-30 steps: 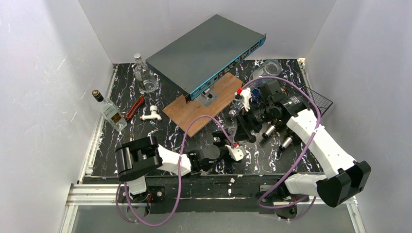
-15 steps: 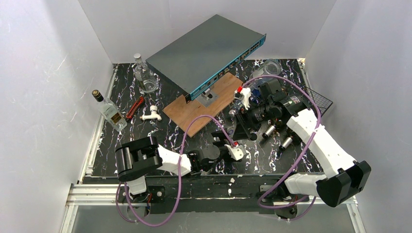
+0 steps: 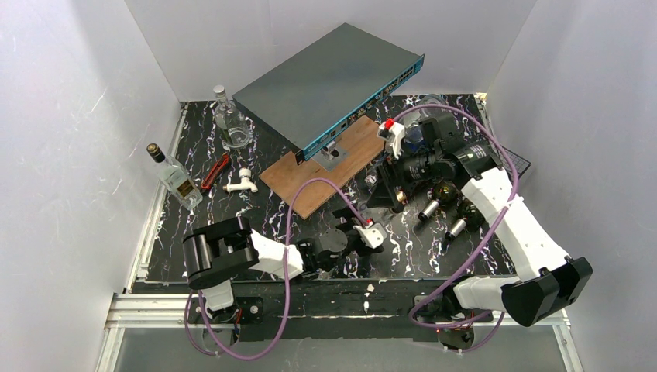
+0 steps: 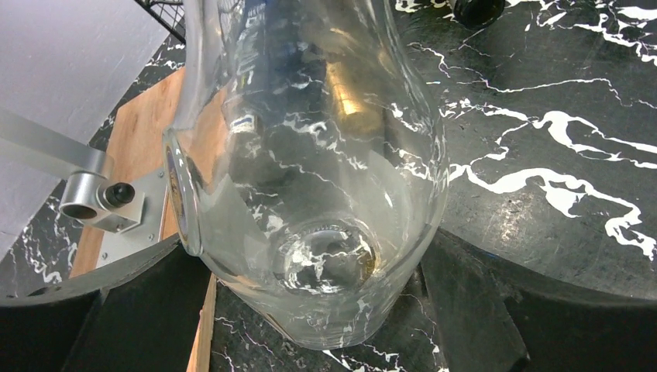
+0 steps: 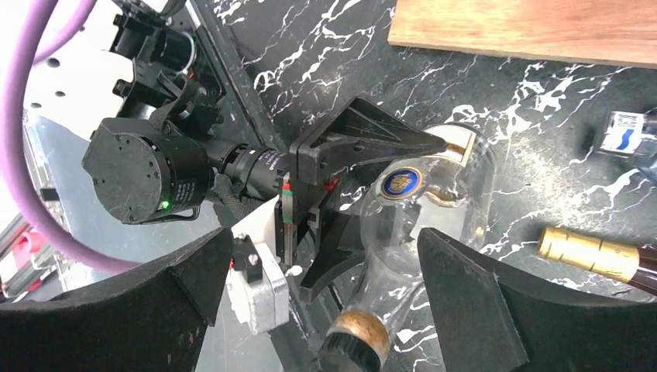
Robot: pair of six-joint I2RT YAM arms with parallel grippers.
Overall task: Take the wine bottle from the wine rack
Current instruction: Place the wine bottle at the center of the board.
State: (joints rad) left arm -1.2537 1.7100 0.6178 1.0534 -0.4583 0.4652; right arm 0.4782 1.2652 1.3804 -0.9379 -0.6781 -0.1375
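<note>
Glass wine bottle [image 4: 310, 194] between the wide-open fingers of the left hand [image 4: 310, 240]; right hand [image 5: 325, 232] spread, clear of it

The black marbled table [image 3: 259, 213] bears a wooden board [image 3: 283, 177], red tool [image 3: 216, 171], white tap [image 3: 242, 183] and wire wine rack [image 3: 517, 162].

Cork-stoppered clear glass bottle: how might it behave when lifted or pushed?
The cork-stoppered clear glass bottle is probably fragile and slippery: smooth, shiny glass. Its round body would likely roll on the black marbled table. It looks empty, so fairly light.
</note>
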